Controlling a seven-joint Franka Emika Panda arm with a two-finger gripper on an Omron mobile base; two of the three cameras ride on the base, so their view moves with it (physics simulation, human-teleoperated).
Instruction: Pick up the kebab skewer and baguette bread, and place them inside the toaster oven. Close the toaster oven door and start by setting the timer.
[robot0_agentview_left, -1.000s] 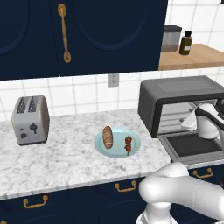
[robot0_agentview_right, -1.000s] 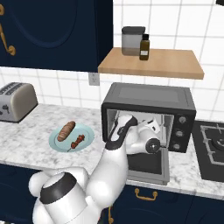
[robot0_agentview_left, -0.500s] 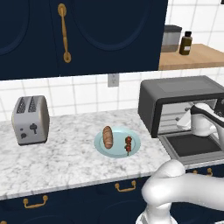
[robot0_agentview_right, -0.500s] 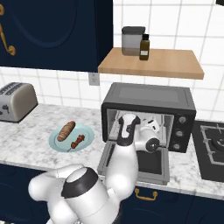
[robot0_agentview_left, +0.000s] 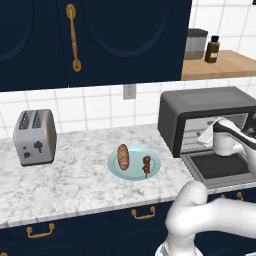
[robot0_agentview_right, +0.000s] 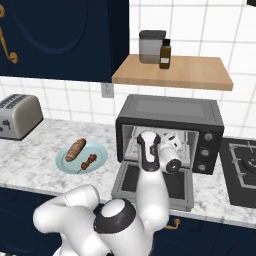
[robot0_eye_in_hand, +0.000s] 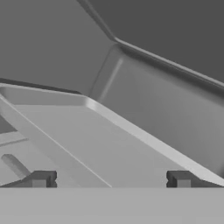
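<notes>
Fingers spread wide, the gripper (robot0_eye_in_hand: 110, 179) reaches into the toaster oven (robot0_agentview_right: 170, 122), well apart from the kebab skewer (robot0_agentview_left: 147, 165) and baguette bread (robot0_agentview_left: 123, 156).

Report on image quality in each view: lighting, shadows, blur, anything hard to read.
Left base view: even, flat rendered light, sharp; the kebab skewer and baguette bread read clearly on the plate, with hardly any shadow under them. Right base view: equally sharp, though the arm covers part of the toaster oven cavity. Hand view: grey on grey, low contrast; surfaces are hard to identify, with dark fingers at the bottom.
</notes>
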